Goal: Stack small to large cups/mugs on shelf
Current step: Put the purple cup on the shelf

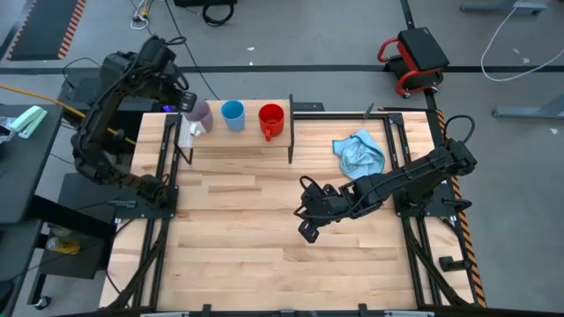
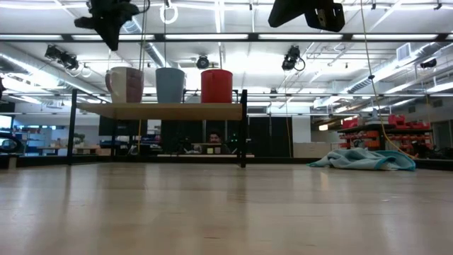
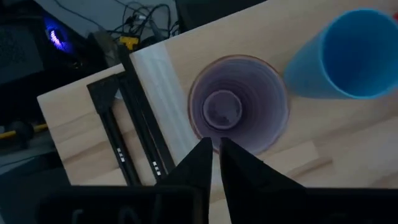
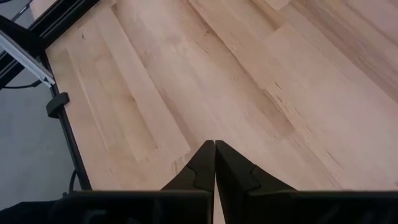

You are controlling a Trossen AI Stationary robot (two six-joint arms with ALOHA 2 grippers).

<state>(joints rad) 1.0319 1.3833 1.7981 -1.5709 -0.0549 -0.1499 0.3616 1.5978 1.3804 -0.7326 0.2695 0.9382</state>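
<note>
Seeing three cups standing upright in row on shelf [image 1: 233, 141]: lilac mug [image 1: 199, 113] at left end, light blue cup [image 1: 233, 114] in middle, red mug [image 1: 271, 120] at right, none nested. My left gripper [image 3: 215, 147] hovering just above lilac mug, fingers nearly together, gripping nothing. My right gripper [image 4: 215, 146] hanging over bare tabletop [image 1: 264, 238], fingers pressed together, empty. Blue cloth [image 1: 359, 152] lying crumpled near right arm.
</note>
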